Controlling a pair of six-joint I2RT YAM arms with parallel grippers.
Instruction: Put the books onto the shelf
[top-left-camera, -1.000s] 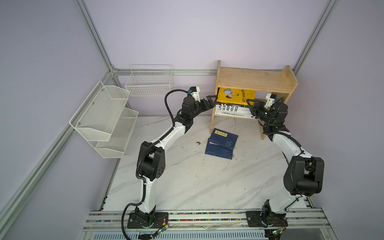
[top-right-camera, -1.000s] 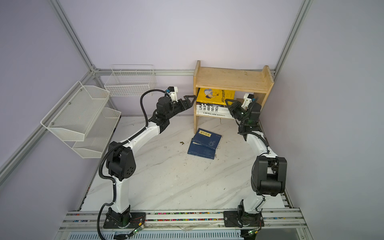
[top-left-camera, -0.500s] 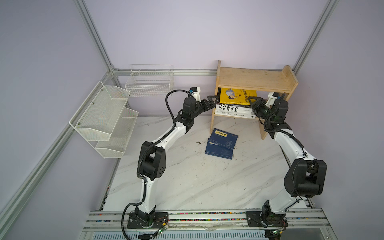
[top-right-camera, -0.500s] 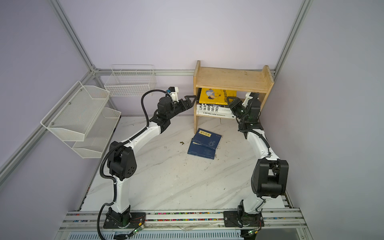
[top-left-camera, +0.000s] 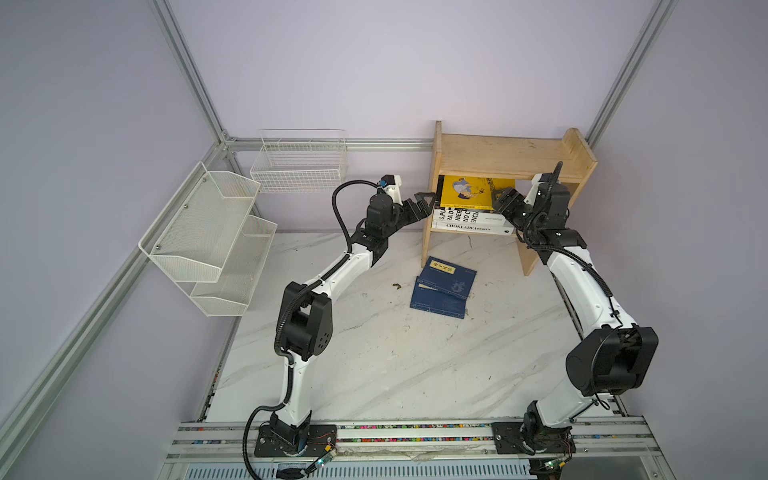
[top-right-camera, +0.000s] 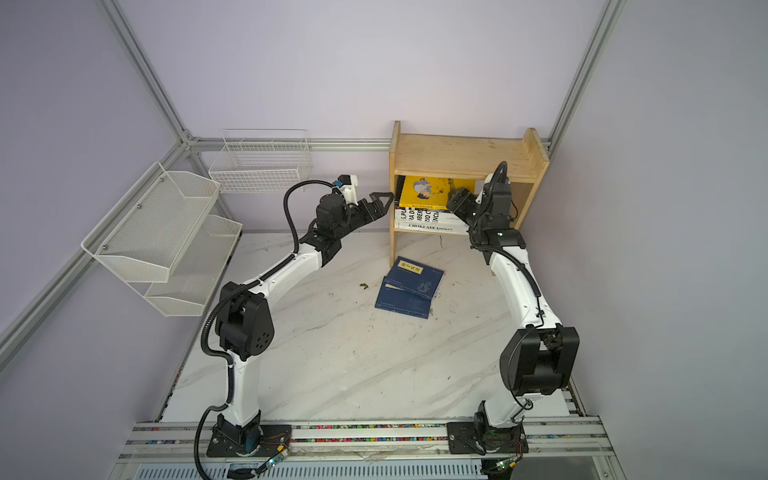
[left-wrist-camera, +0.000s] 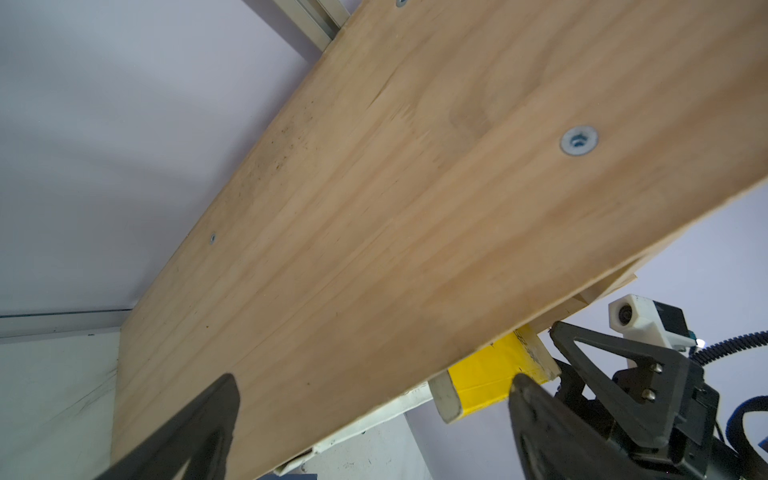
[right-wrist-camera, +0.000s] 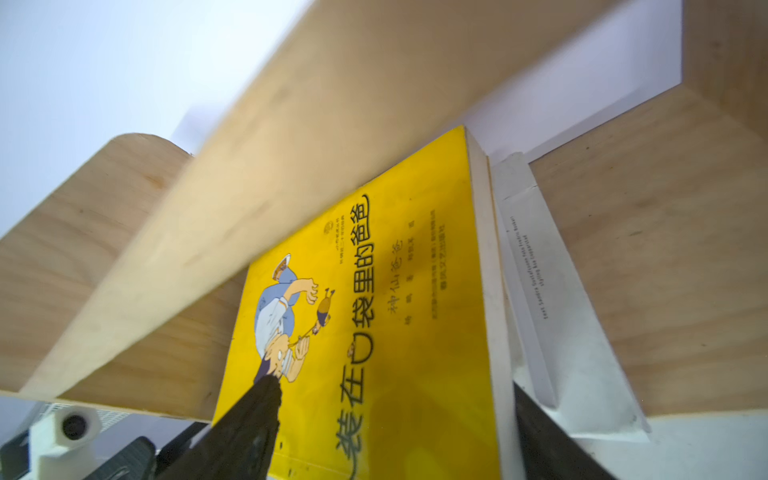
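Jaws apart on left gripper (top-left-camera: 426, 203) and right gripper (top-left-camera: 498, 198); the right should back straight off the yellow book (top-left-camera: 465, 193).

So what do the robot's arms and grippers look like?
The left arm and right arm are white links with bulky black joints, each trailed by a black corrugated cable. The left gripper and right gripper have black triangular open-frame fingers and white cameras.
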